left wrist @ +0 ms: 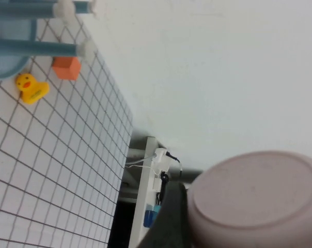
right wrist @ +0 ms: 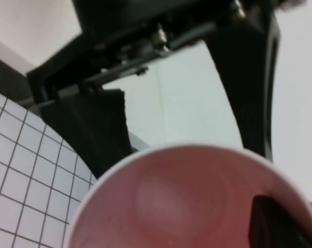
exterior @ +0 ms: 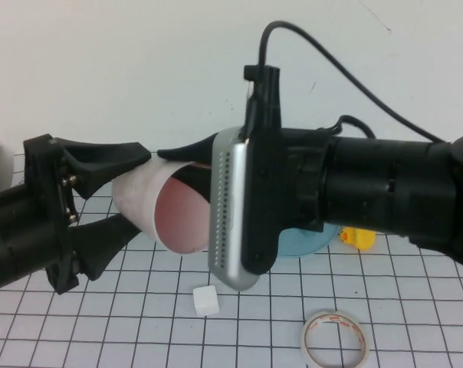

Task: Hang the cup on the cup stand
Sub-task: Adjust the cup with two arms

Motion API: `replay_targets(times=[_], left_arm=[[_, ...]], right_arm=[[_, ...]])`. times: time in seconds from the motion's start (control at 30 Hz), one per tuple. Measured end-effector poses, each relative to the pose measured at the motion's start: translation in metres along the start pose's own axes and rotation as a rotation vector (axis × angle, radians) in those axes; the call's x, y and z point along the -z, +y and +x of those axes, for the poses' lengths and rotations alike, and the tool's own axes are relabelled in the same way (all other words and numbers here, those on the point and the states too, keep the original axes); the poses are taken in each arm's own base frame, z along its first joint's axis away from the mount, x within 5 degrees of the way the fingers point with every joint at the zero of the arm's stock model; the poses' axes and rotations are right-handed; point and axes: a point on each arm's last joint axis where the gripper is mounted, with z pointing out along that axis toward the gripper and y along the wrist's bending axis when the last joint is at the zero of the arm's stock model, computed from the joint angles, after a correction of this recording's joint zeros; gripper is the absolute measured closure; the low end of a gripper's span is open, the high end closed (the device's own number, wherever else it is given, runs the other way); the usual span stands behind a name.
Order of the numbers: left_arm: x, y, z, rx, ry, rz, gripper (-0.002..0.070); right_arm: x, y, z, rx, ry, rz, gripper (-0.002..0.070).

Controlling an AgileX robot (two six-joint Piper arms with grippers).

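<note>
The pale pink cup [exterior: 159,203] hangs in mid-air on its side, mouth toward the right arm. My left gripper [exterior: 139,190] has one finger above and one below the cup's base end, both touching it. My right gripper [exterior: 182,161] grips the rim, one finger inside the cup [right wrist: 280,222] and one outside on top. The left wrist view shows the cup's bottom [left wrist: 259,196] with a dark finger [left wrist: 171,217] against its side. The blue cup stand [exterior: 308,241] is mostly hidden behind the right arm; its pegs [left wrist: 37,47] show in the left wrist view.
A yellow duck [exterior: 358,238] sits beside the stand, with an orange block [left wrist: 67,68] near it. A small white cube [exterior: 206,300] and a white tape ring [exterior: 336,341] lie on the gridded table in front.
</note>
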Motion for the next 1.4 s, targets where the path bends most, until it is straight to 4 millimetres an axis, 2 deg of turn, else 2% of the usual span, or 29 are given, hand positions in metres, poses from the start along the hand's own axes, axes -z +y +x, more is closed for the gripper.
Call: replay_targets(times=[0.33,0.53,0.77,0.9,1.07,1.13,1.23,1.4], left_arm=[[-0.007,0.010,-0.008,-0.006,-0.005,-0.056,0.0077],[-0.006,0.013,-0.013,-0.106,-0.055,-0.075,0.0084],[-0.006,0.014,-0.014,-0.122,-0.074,-0.084,0.0084],[-0.006,0.014,-0.016,-0.159,-0.090,-0.092,0.0103],[-0.006,0.014,-0.017,-0.172,-0.101,-0.091,0.0125],[-0.006,0.013,-0.017,-0.192,-0.101,-0.088,0.0125],[-0.006,0.005,-0.018,-0.263,-0.103,-0.073,0.0130],[-0.007,-0.021,-0.022,-0.422,-0.129,-0.022,0.0130]], right_arm=[[-0.020,0.015,0.007,0.013,0.005,-0.057,0.0648],[-0.025,0.019,0.011,0.002,0.009,-0.070,0.0645],[-0.028,0.020,0.013,-0.001,0.013,-0.075,0.0632],[-0.028,0.022,0.012,-0.006,-0.001,-0.082,0.0541],[-0.032,0.028,0.009,-0.046,-0.034,-0.115,0.0307],[-0.033,0.029,0.008,-0.102,-0.026,-0.115,0.0251],[-0.031,0.027,0.012,-0.191,0.039,-0.085,0.0221],[-0.008,0.026,0.018,-0.245,0.149,-0.022,0.0211]])
